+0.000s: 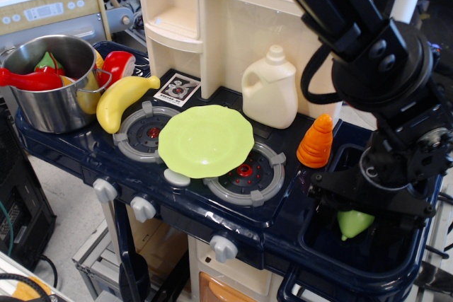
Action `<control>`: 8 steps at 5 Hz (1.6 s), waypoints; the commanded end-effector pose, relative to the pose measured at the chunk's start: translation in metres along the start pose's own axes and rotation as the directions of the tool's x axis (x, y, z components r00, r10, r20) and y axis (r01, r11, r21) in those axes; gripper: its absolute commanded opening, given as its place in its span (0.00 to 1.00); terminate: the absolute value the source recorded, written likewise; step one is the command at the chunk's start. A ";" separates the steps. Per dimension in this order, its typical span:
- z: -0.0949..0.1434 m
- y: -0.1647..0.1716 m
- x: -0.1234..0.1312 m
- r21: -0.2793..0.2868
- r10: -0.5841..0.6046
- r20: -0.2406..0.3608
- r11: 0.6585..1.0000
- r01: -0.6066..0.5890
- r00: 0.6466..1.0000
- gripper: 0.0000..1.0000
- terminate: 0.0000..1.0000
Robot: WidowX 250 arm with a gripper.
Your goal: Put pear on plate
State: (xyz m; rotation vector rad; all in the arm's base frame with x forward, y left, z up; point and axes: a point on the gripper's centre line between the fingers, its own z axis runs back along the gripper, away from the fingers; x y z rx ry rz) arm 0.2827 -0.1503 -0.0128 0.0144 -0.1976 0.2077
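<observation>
The light green pear (354, 223) lies in the dark blue sink basin (333, 245) at the right end of the toy kitchen. Only its lower part shows. My black gripper (368, 208) is low over the sink, right above the pear and covering its top. Its jaws stand apart, one on each side of the pear, and are not closed on it. The round yellow-green plate (205, 140) with a wavy rim rests on the stove top, across the two grey burners, well left of the sink.
An orange cone-shaped toy (316, 141) stands between plate and sink. A cream detergent bottle (270, 88) stands behind the plate. A yellow banana (122, 100) and a steel pot (53, 86) holding toys sit at the left. Cream shelving (212, 19) rises behind.
</observation>
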 end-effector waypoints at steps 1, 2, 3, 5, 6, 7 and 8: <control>0.033 -0.004 0.007 0.035 0.068 -0.010 0.997 -0.068 0.998 0.00 0.00; 0.082 0.007 0.012 0.181 0.091 -0.020 0.980 -0.086 0.996 0.00 0.00; 0.112 0.049 0.022 0.281 0.041 0.022 0.958 -0.046 0.999 0.00 0.00; 0.069 0.127 0.040 0.267 -0.045 0.093 0.963 0.018 0.995 0.00 0.00; 0.053 0.149 0.046 0.271 -0.045 0.111 0.962 0.013 0.993 0.00 0.00; 0.048 0.163 0.050 0.258 -0.071 0.128 0.965 0.035 0.989 0.00 0.00; 0.043 0.159 0.055 0.222 -0.036 0.066 0.975 0.021 0.997 1.00 1.00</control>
